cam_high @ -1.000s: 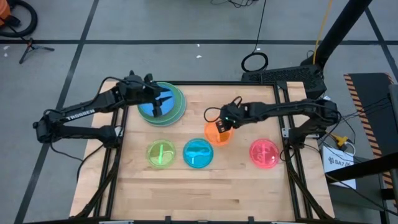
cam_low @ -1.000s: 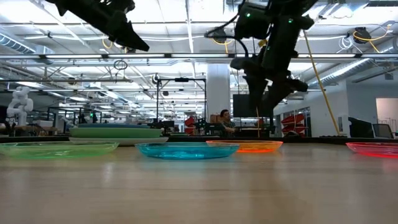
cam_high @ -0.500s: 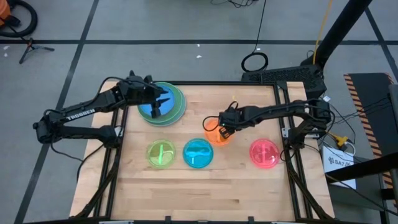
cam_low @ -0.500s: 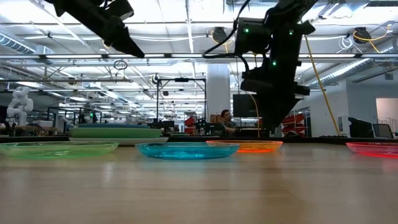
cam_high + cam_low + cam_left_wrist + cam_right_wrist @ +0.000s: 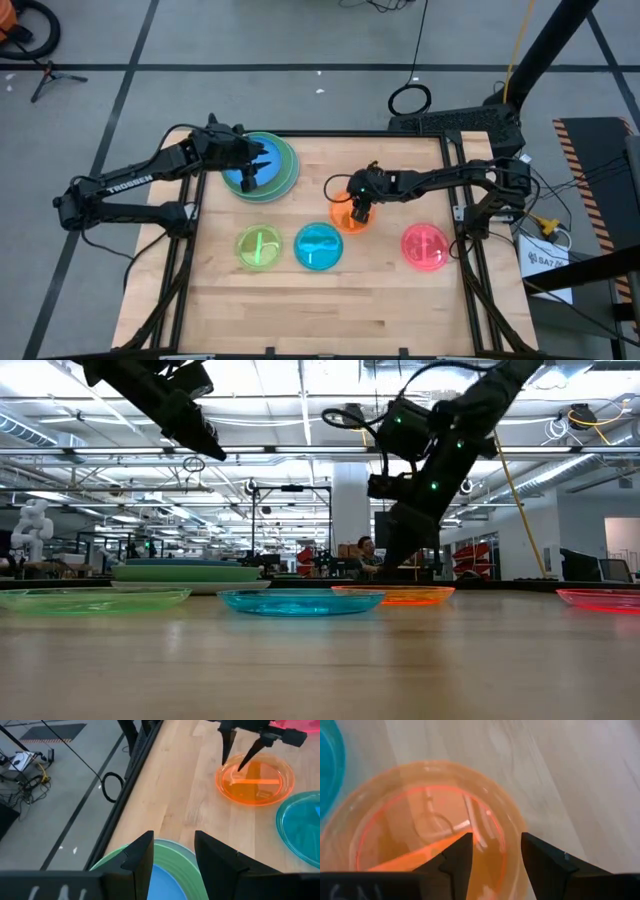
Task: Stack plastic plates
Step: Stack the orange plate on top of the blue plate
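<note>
Stack (image 5: 262, 166) of large plates, far left part of the table: you have a blue plate (image 5: 250, 170) on top with a green rim under it, and in the low view a paler rim beneath that; count at least three, since you cannot tell whether a red-orange one lies buried there. Left gripper (image 5: 265, 167) hovers over this stack, fingers apart, holding nothing. Four small translucent plates remain loose, all nearer you than the stack: lime plate (image 5: 259, 247), cyan plate (image 5: 319, 246) just beside it, orange plate (image 5: 351, 214), pink plate (image 5: 426, 247) farthest from the stack. Right gripper (image 5: 358, 211) sits directly above the orange plate, fingers spread and pointing down at its rim; the right wrist view shows no grip yet. Judged progress: large plates gathered, small ones all still to go, so roughly halfway. Contact between fingertips and orange plate is hard to make out.
</note>
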`<state>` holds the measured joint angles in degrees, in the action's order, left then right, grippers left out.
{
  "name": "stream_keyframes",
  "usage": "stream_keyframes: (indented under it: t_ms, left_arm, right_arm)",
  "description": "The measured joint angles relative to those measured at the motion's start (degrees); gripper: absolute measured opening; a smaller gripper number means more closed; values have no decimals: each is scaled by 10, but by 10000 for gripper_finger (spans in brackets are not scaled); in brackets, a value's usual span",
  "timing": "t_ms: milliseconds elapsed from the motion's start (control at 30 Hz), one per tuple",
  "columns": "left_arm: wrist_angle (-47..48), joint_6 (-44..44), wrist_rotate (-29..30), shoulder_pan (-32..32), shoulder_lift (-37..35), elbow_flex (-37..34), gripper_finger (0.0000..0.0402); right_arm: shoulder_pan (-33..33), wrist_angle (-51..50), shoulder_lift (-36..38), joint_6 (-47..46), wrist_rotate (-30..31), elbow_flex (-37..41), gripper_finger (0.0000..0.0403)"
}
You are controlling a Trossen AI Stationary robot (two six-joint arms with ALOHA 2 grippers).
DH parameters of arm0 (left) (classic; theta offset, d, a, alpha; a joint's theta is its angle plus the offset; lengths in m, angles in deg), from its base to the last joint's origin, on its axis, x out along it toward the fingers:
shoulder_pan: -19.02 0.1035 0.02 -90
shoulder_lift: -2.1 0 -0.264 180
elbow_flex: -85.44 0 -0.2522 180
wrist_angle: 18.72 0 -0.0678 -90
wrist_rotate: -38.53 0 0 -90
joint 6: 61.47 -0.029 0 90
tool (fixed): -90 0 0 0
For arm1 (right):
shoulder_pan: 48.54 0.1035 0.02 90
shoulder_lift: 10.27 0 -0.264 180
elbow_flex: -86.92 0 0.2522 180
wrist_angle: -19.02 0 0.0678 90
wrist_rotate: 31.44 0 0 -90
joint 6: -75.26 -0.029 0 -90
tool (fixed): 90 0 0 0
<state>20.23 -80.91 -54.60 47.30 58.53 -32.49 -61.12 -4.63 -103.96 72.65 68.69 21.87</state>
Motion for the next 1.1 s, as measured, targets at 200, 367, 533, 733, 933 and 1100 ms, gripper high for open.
stream_keyframes:
  t_ms: [200,367,533,733,933,1100]
  left_arm:
    - [9,1,0,0,0,0,150]
    - [15,5,0,0,0,0,150]
    - [13,5,0,0,0,0,150]
    - [12,5,0,0,0,0,150]
    - [11,5,0,0,0,0,150]
    - [11,6,0,0,0,0,150]
  right_arm:
    - [-52,67,0,7,-29,50,160]
    - [-70,106,0,-4,-58,79,160]
    - [-74,122,0,-23,-74,92,160]
    - [-74,131,1,-51,-75,112,160]
    - [-74,154,1,-72,-87,119,160]
    - [-78,159,1,-102,-92,119,160]
